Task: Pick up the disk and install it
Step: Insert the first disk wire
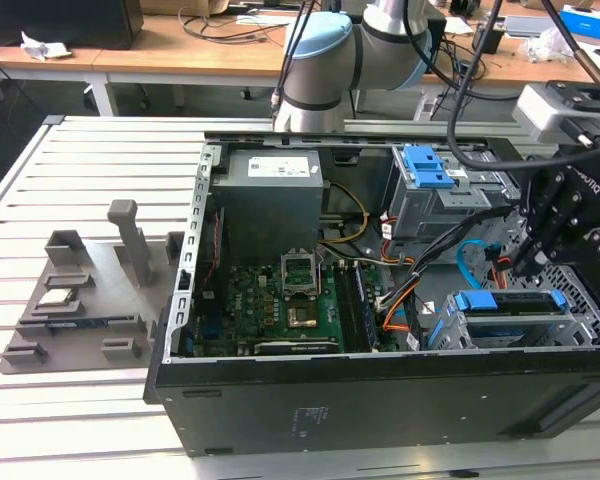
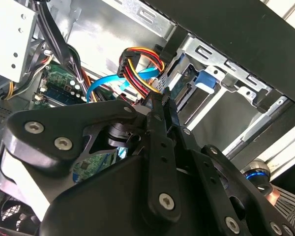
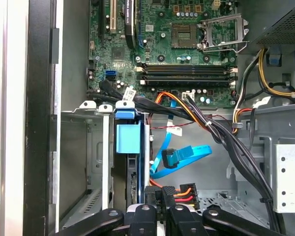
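The disk (image 1: pixel 507 303) sits on edge in the drive bay (image 1: pixel 580 330) at the computer case's (image 1: pixel 380 380) four o'clock corner in the exterior view, its blue caddy tab (image 3: pixel 127 135) showing in the first wrist view. The gripper (image 1: pixel 525 268) hangs just above it at one o'clock, fingers (image 2: pixel 160 110) pressed together on nothing, beside the coloured power cable (image 2: pixel 137 66).

Bright, even overhead light; the computer case (image 1: pixel 380 300) interior lies shadowed, with no blur.
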`<state>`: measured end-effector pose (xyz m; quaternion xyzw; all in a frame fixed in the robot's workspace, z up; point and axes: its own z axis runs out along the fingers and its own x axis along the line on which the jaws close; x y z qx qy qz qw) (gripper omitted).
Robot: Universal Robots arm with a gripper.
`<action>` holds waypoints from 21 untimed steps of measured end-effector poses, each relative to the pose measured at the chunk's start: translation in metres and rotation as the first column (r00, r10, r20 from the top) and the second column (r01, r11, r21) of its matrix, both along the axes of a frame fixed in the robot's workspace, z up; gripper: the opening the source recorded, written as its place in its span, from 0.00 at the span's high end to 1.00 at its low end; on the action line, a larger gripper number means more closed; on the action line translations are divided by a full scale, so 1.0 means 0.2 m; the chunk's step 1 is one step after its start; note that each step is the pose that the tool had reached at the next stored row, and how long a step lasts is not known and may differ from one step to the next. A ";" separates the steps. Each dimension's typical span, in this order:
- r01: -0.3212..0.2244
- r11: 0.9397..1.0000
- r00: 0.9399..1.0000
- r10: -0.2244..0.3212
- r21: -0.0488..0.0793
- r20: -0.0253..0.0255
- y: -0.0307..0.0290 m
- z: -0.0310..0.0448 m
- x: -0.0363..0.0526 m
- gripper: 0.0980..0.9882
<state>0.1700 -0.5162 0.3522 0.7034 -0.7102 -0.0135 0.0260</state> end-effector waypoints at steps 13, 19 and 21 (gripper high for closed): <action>0.000 1.000 1.000 0.000 0.000 0.000 -0.061 -0.009 -0.001 0.92; 0.000 1.000 1.000 0.000 -0.003 0.000 -0.066 -0.025 0.013 0.92; 0.000 1.000 1.000 0.000 -0.003 0.000 -0.070 -0.030 0.017 0.92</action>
